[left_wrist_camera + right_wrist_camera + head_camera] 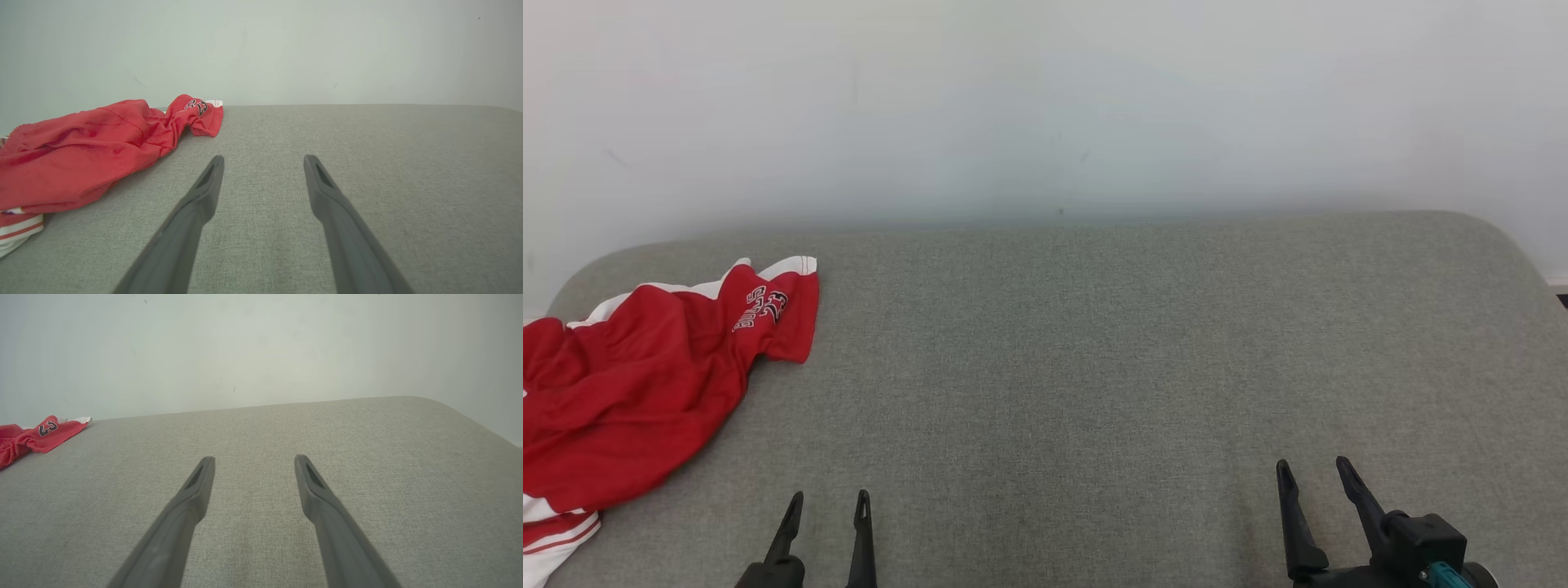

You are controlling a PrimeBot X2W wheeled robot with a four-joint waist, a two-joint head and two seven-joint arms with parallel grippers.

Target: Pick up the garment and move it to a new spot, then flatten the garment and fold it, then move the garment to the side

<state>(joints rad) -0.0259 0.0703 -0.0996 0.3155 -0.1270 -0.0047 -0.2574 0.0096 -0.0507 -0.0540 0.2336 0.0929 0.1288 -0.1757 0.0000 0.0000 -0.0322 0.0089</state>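
**Garment not yet picked; both tools empty**

The garment [637,384], red with white trim, lay crumpled on the grey pad [1094,367], its lower part running out of the head view. The left tool [829,494] sat near the garment's right hem, not touching it, with its fingers wide and empty. The right tool [1313,462] was well apart from the garment, also wide and empty.

Risks, as judged:
- A pinch on the top fold alone could lift one layer and drag the rest.
- The slick-looking cloth might slip from the fingers.
- A nudge might push the garment off the pad's edge, which it seemed to overhang.
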